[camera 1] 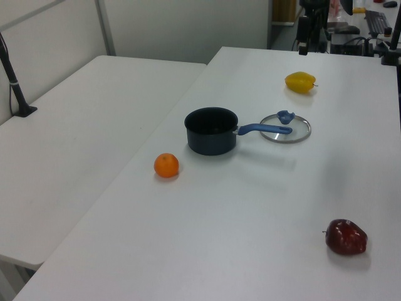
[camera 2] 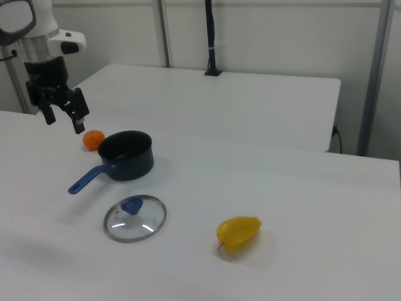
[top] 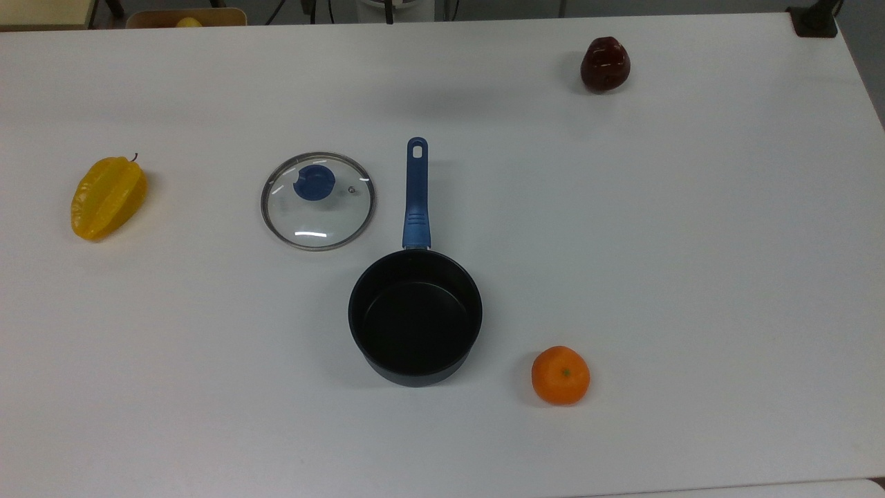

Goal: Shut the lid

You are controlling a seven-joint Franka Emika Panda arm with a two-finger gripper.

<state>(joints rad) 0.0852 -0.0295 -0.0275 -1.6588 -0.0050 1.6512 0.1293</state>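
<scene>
The lid (top: 318,216), clear glass with a metal rim and a blue knob, lies flat on the white table, knob up. It rests just to the top view's left of the saucepan's blue handle (top: 416,197). The black saucepan (top: 415,377) stands upright and uncovered with nothing in it. In the left view the lid (camera 1: 298,133) lies beyond the pan (camera 1: 210,144); in the right view the lid (camera 2: 135,221) lies in front of the pan (camera 2: 133,167). My gripper (camera 2: 62,120) hangs open in the air at the right view's upper left, well away from the lid, holding nothing.
An orange (top: 561,375) sits near the pan. A dark red fruit (top: 605,64) lies at the top view's far right, a yellow starfruit (top: 108,197) at its left. A second white table (camera 2: 219,94) with a black post (camera 2: 211,37) adjoins.
</scene>
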